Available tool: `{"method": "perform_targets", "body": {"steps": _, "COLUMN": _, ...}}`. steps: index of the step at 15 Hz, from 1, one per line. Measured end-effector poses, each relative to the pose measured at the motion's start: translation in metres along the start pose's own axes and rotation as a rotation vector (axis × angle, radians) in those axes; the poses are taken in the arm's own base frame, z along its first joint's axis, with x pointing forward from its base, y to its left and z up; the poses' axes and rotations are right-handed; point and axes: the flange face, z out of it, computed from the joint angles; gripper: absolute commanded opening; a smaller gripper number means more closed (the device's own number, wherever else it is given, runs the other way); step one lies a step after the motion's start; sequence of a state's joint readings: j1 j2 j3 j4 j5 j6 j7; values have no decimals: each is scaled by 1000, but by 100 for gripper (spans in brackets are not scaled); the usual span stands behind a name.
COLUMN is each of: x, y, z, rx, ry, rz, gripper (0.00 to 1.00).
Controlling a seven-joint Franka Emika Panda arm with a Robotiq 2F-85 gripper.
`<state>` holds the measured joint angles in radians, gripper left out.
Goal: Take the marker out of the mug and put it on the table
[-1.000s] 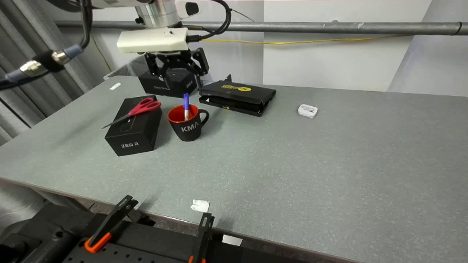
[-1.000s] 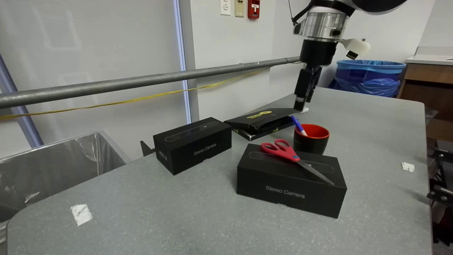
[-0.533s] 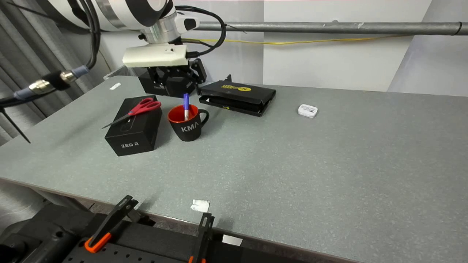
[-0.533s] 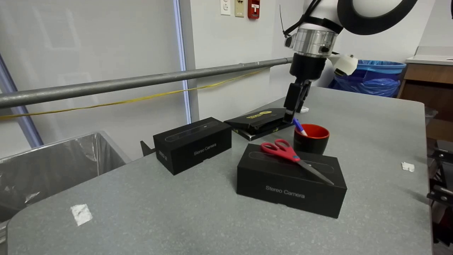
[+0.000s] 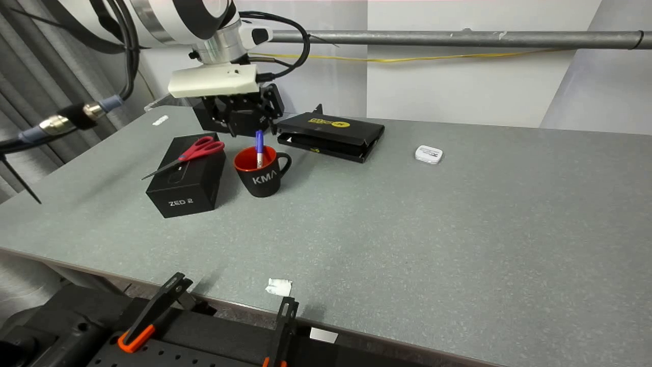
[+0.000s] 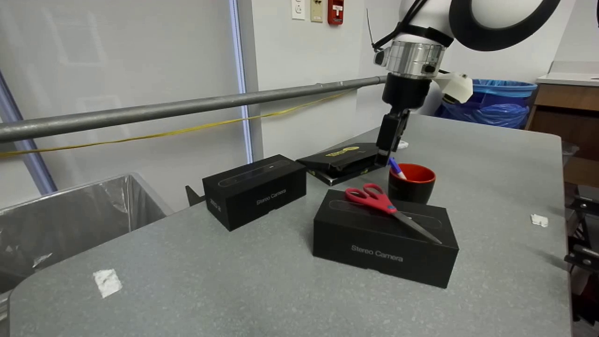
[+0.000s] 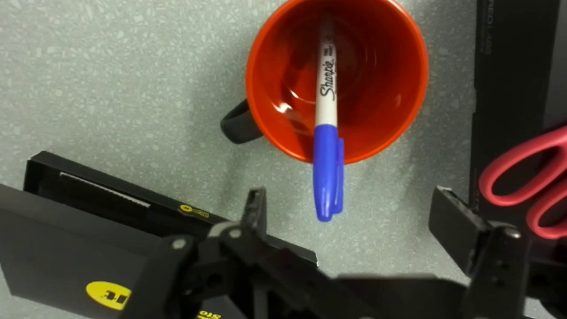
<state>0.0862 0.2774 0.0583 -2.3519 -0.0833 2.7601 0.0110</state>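
Observation:
The marker leans inside the mug, its blue cap sticking up over the rim; it shows in both exterior views and the wrist view. The dark mug with red inside stands upright on the grey table; it also shows in the other views. My gripper is open and empty, just above and behind the mug. In the wrist view its fingers stand wide apart, with the marker's cap end between them in the picture, touching neither. An exterior view shows it beside the cap.
A black box with red scissors on it stands close beside the mug. A flat, partly open black box lies near the handle side. Another black box stands behind. A small white case lies farther along the table.
My gripper has come down toward the marker and mug, then shifted slightly. It stays open. The marker and mug have not moved.

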Motion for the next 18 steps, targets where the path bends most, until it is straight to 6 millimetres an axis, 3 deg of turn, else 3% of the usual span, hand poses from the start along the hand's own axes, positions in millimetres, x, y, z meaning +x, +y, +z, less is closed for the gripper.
{"method": "perform_targets", "body": {"steps": 9, "x": 0, "y": 6, "z": 0, "rx": -5, "ry": -1, "rz": 10, "gripper": 1}}
{"method": "perform_targets", "body": {"steps": 15, "x": 0, "y": 9, "z": -1, "rx": -7, "ry": 2, "rz": 14, "gripper": 4}}
{"method": "perform_targets", "body": {"steps": 18, "x": 2, "y": 9, "z": -11, "rx": -11, "ry": 20, "rz": 12, "gripper": 4}}
